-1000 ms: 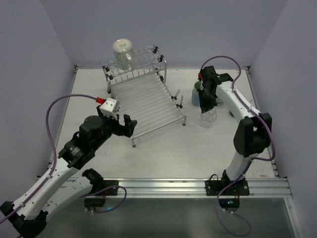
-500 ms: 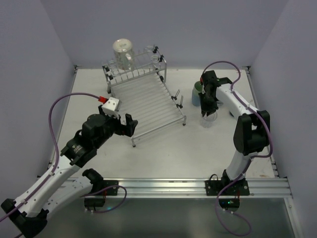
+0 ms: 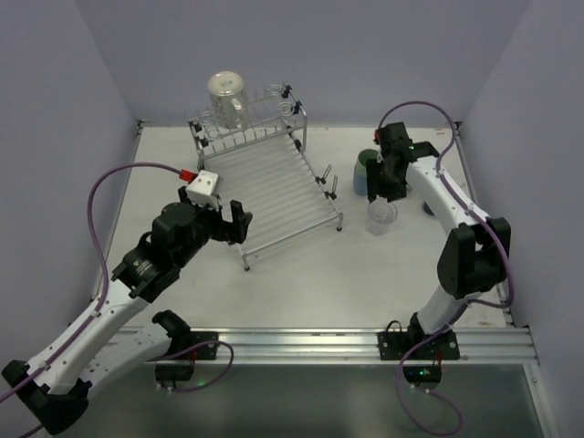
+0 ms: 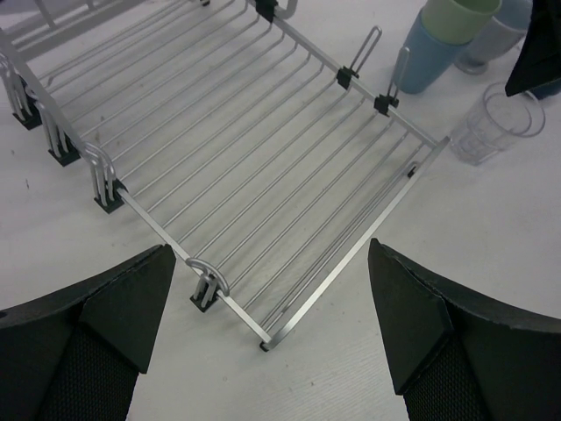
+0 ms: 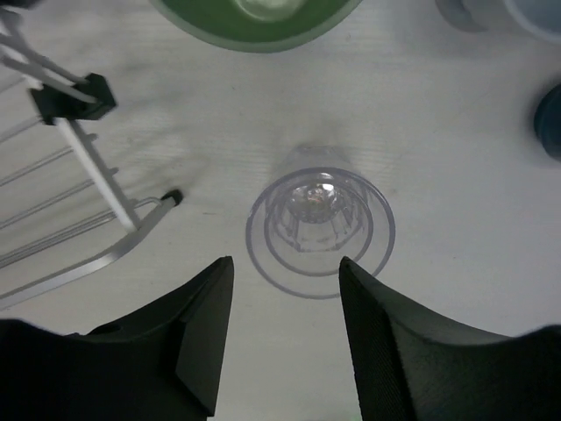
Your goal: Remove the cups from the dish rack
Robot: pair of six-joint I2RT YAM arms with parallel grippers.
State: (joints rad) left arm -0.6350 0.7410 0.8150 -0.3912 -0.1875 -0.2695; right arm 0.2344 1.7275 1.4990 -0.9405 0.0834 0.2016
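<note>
The silver wire dish rack [image 3: 269,187] stands at the back left of the table; a pale cup [image 3: 226,95] sits upside down on its raised back rail. My left gripper [image 3: 233,224] is open and empty over the rack's near left corner [image 4: 237,167]. My right gripper [image 3: 375,188] is open and empty, just above and behind a clear glass [image 3: 381,217] that stands upright on the table [image 5: 320,219]. A pale green tumbler [image 4: 458,12] is nested in a light blue tumbler [image 4: 429,53] right of the rack.
A pale grey mug [image 4: 493,42] and a dark blue mug [image 5: 552,118] stand near the tumblers. The rack's right corner [image 5: 88,171] lies close to the left of the glass. Grey walls enclose the table on three sides.
My right gripper has let go of the clear glass and drawn up and back from it. My left arm has shifted slightly up toward the rack.
</note>
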